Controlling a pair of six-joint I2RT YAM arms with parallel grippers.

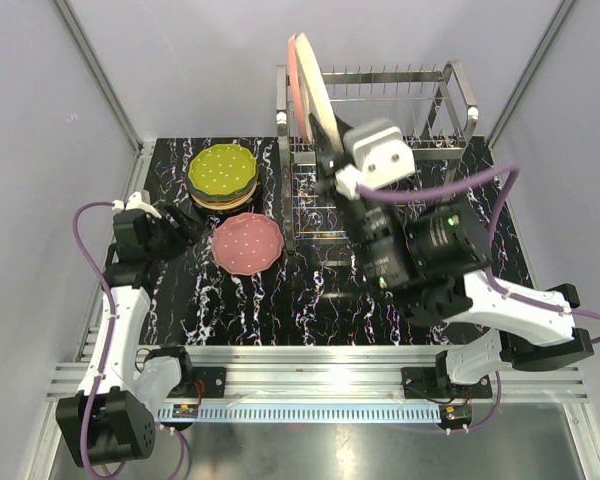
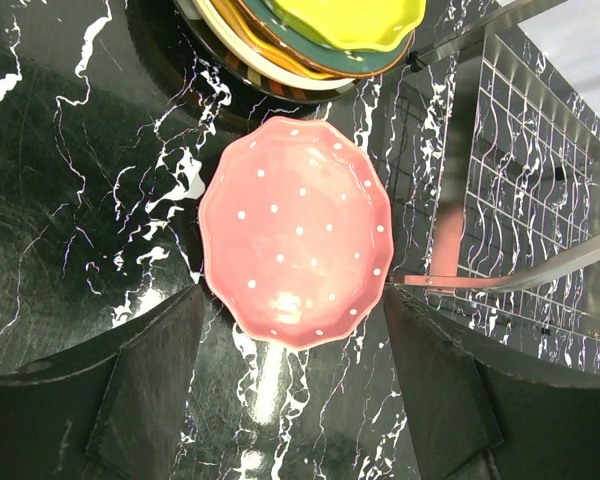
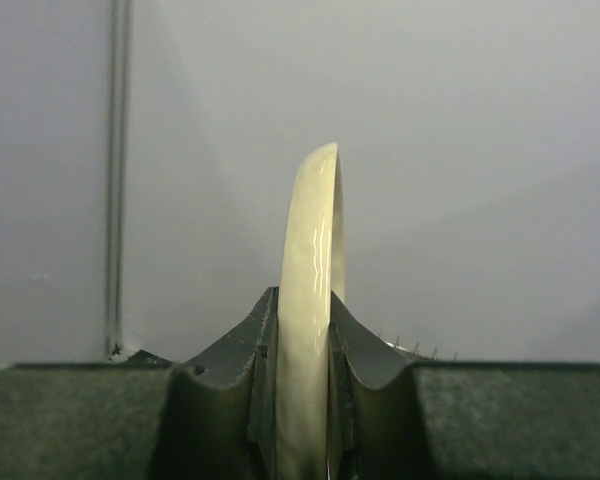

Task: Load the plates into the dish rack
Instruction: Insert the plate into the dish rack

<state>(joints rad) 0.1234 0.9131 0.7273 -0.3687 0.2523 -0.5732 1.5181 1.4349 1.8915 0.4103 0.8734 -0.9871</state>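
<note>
My right gripper (image 1: 327,150) is shut on the rim of a cream plate (image 1: 308,85). It holds the plate upright on edge over the left end of the dish rack (image 1: 450,110). In the right wrist view the cream rim (image 3: 308,250) stands pinched between both fingers of that gripper (image 3: 302,350). A dotted pink plate (image 1: 247,242) lies flat on the table. My left gripper (image 2: 292,400) is open just short of the dotted pink plate (image 2: 298,232), its fingers (image 2: 150,390) apart from it. A stack of plates (image 1: 223,178) topped by a dotted green one sits behind.
The black marbled tabletop (image 1: 310,310) runs between grey walls. The rack's wire floor (image 2: 520,200) lies right of the pink plate. The plate stack (image 2: 310,40) sits just beyond that plate. The right arm (image 1: 430,250) reaches over the front of the rack.
</note>
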